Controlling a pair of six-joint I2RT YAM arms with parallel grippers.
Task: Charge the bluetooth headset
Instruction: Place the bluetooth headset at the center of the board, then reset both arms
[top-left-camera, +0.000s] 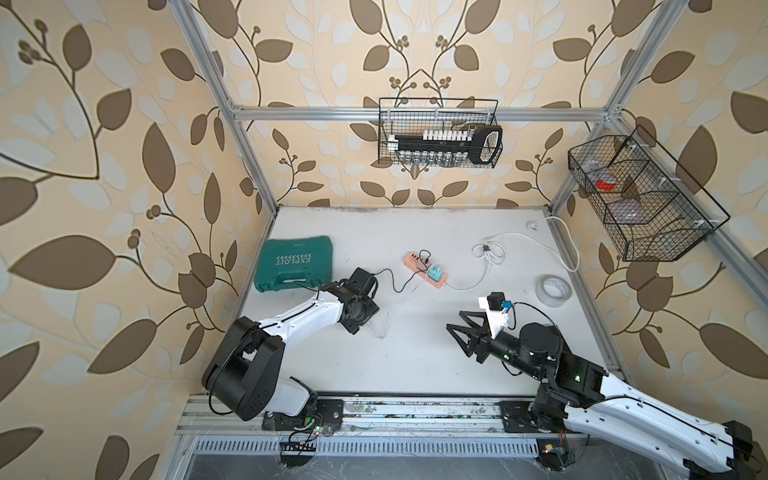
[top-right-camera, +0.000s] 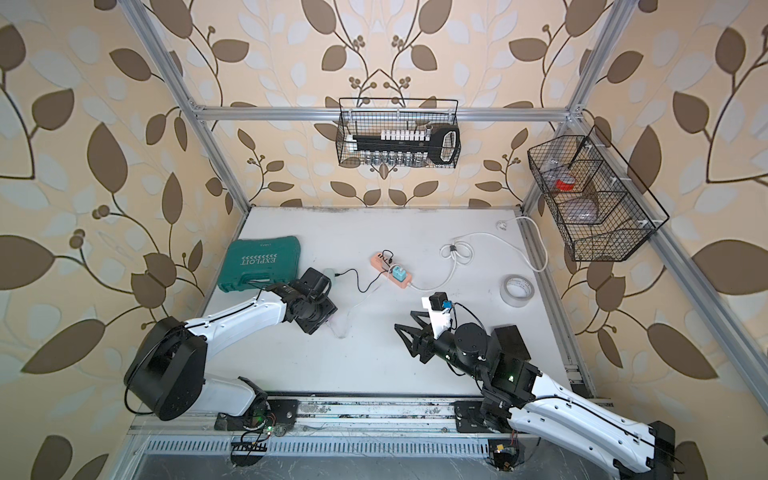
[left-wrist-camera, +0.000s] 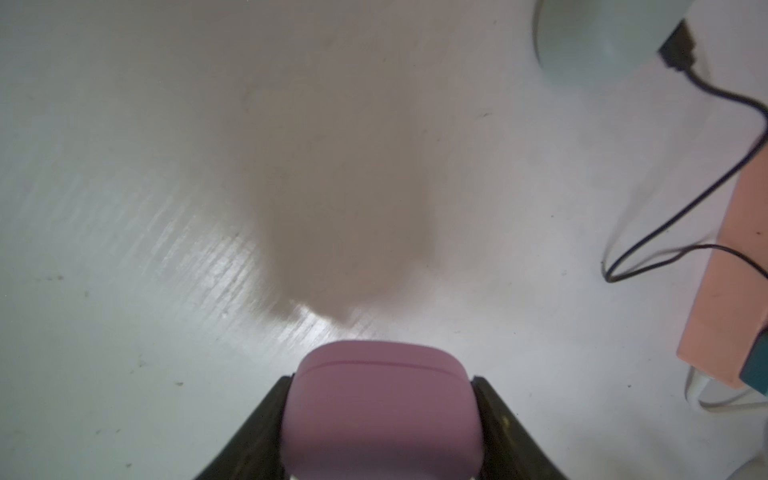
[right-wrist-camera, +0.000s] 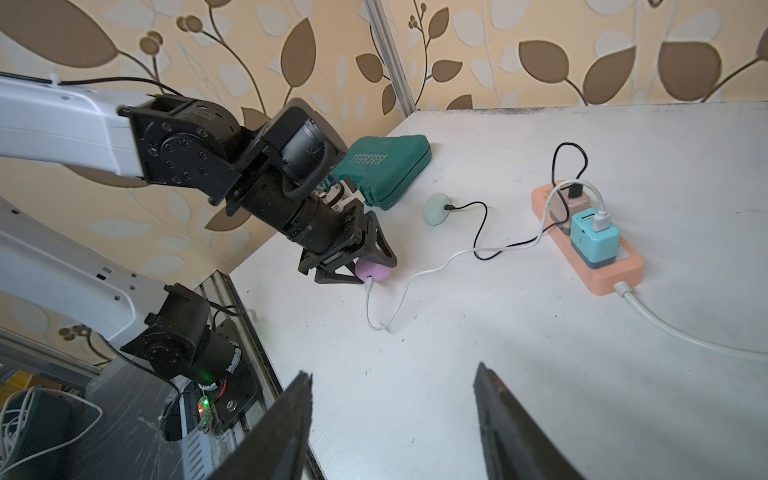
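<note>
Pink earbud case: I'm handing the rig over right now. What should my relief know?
Left gripper: shut on the pink case, low over the table.
Right gripper: open, empty.
White cable runs from the teal charger on the power strip to the pink case; its plug looks seated, though I can't be sure.
Mint case has the black cable plugged in.
Left: confirm the plug, release, retreat.
</note>
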